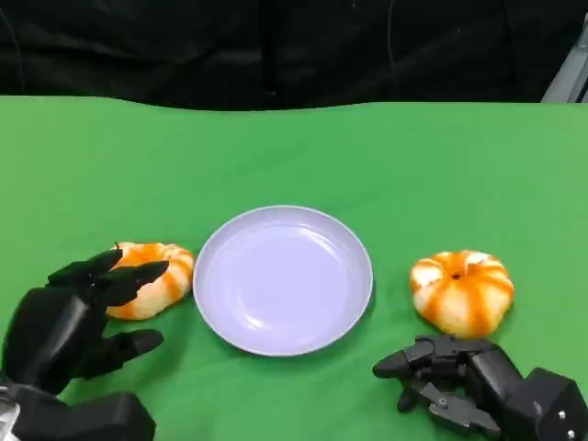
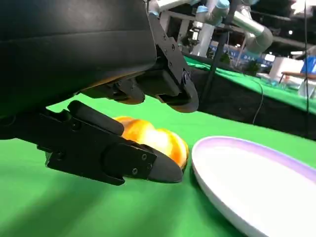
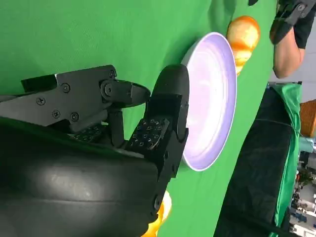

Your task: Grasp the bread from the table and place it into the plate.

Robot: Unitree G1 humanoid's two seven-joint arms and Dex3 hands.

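Note:
A pale lilac plate (image 1: pixel 283 278) lies on the green table between two orange-and-white striped bread rolls. The left roll (image 1: pixel 154 276) lies just off the plate's rim. My left hand (image 1: pixel 69 326) reaches to it with fingers spread, the upper fingertips (image 1: pixel 138 272) over its near side and the thumb low beside it. In the left wrist view this roll (image 2: pixel 154 139) sits beyond the thumb (image 2: pixel 113 150), next to the plate (image 2: pixel 256 182). The right roll (image 1: pixel 462 291) lies just beyond my right hand (image 1: pixel 459 378), which holds nothing, its fingers loosely bent.
Green cloth (image 1: pixel 294 156) covers the table up to a black backdrop behind it. The right wrist view has the plate (image 3: pixel 212 98), the far roll (image 3: pixel 244 32) and a person's arm (image 3: pixel 289 39) past the table's edge.

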